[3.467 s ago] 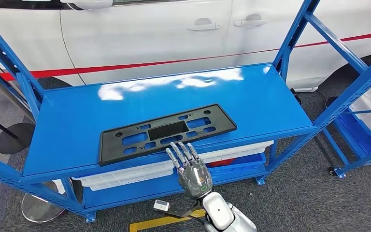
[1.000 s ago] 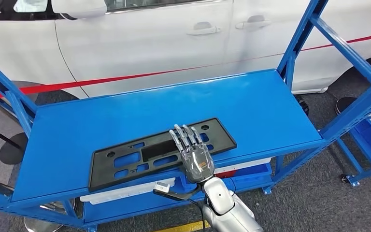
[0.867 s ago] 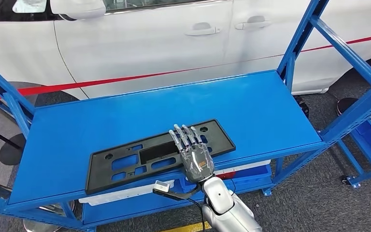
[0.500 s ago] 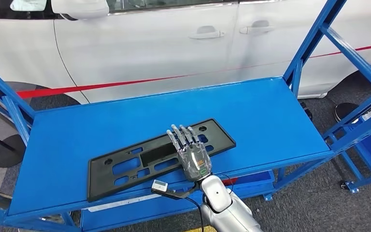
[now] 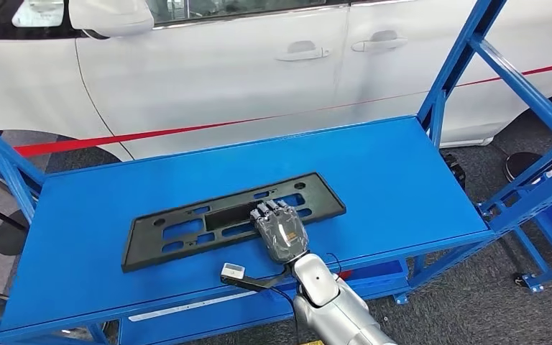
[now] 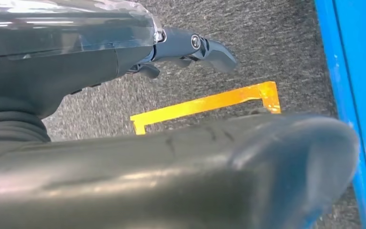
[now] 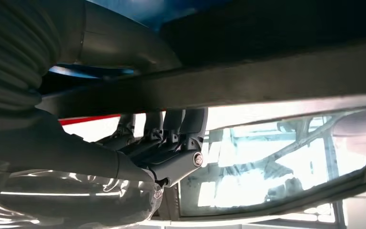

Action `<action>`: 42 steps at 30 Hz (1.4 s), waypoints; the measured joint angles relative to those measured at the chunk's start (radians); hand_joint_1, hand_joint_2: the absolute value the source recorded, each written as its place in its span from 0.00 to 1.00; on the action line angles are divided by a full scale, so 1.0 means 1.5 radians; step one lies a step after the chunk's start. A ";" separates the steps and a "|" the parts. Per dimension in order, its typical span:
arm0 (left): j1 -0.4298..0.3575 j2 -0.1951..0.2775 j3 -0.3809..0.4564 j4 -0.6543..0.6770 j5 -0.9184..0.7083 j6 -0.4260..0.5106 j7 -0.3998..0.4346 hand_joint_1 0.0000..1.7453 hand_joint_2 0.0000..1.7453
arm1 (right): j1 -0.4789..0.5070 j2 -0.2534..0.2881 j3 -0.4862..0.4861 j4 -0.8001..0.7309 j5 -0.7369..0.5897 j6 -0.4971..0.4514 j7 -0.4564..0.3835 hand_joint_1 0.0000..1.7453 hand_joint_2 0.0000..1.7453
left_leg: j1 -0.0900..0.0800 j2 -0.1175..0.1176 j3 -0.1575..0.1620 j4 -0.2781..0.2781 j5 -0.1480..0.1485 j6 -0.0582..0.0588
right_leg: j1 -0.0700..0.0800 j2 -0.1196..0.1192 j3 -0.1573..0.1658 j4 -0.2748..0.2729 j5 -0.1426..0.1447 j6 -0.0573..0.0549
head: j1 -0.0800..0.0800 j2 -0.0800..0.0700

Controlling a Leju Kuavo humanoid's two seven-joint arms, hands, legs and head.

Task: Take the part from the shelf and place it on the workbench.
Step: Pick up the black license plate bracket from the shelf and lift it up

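I see my right robot hand (image 5: 280, 230) curled over the near edge of the black part (image 5: 233, 219), gripping it at centre frame on the blue shelf (image 5: 402, 180), white car (image 5: 223, 65) behind across the top, left robot hand (image 6: 190, 45) holding nothing.

White car (image 5: 259, 72) parked behind red barrier belt, door handles (image 5: 302, 50) and wing mirror (image 5: 111, 14) showing, grey carpet floor (image 5: 467, 309), yellow floor tape (image 6: 205, 102), round black stand base (image 5: 3, 233) at left
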 joint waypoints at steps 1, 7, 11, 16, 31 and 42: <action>0.000 0.000 0.000 0.000 0.001 0.000 0.000 0.00 0.00 | -0.001 0.002 0.000 0.000 -0.002 0.000 -0.002 1.00 1.00 | 0.001 0.000 -0.018 0.039 -0.020 -0.001 | 0.001 -0.001 0.002 -0.001 -0.001 -0.003 | 0.000 0.000; 0.002 0.002 -0.001 0.000 0.006 0.001 0.000 0.00 0.00 | -0.006 0.008 0.000 0.000 -0.018 0.000 -0.010 1.00 1.00 | 0.001 0.000 -0.044 0.068 0.006 -0.001 | 0.006 0.000 0.008 0.002 -0.007 -0.006 | 0.000 0.000; 0.000 0.004 -0.003 0.002 0.013 0.004 0.002 0.00 0.00 | -0.011 0.009 -0.001 -0.003 -0.053 0.000 -0.030 1.00 1.00 | -0.005 -0.001 -0.002 -0.030 0.036 0.010 | 0.010 0.003 0.007 0.005 -0.009 0.005 | 0.000 0.000; 0.004 0.003 -0.003 0.003 0.026 0.012 -0.002 0.00 0.00 | 0.002 0.008 -0.010 -0.058 -0.254 0.010 -0.135 1.00 1.00 | 0.001 0.002 0.003 -0.042 0.043 0.029 | 0.009 0.003 -0.022 0.072 -0.052 0.020 | 0.000 0.000; 0.012 0.002 -0.003 0.003 0.049 0.018 -0.012 0.00 0.00 | 0.085 -0.022 -0.074 -0.358 -0.795 0.194 -0.234 1.00 1.00 | -0.001 0.002 -0.011 0.018 -0.008 0.002 | 0.001 0.000 0.010 -0.007 -0.002 -0.003 | 0.000 0.000; 0.014 0.005 -0.003 0.004 0.054 0.014 -0.011 0.00 0.00 | 0.225 -0.054 -0.190 -0.607 -1.061 0.311 -0.287 1.00 1.00 | -0.007 -0.001 0.011 -0.038 0.029 0.015 | 0.006 -0.001 0.014 0.000 -0.011 0.010 | 0.000 0.000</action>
